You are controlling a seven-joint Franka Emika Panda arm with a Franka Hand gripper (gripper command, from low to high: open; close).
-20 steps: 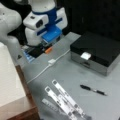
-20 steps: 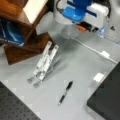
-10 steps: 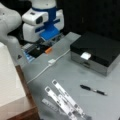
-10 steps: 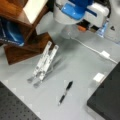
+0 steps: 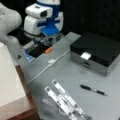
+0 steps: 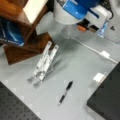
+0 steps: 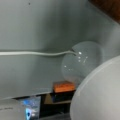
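Hand (image 5: 46,40) high at worktop (image 5: 75,75) far edge, over orange block (image 5: 48,50) w/ white cable (image 5: 42,71) nearby; can't tell its opening. Nothing visibly held; grasp not done.

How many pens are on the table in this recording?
1. The black pen lies on the grey table, between the folding metal stand and the black box; both front views show it. Others may be hidden behind the arm.
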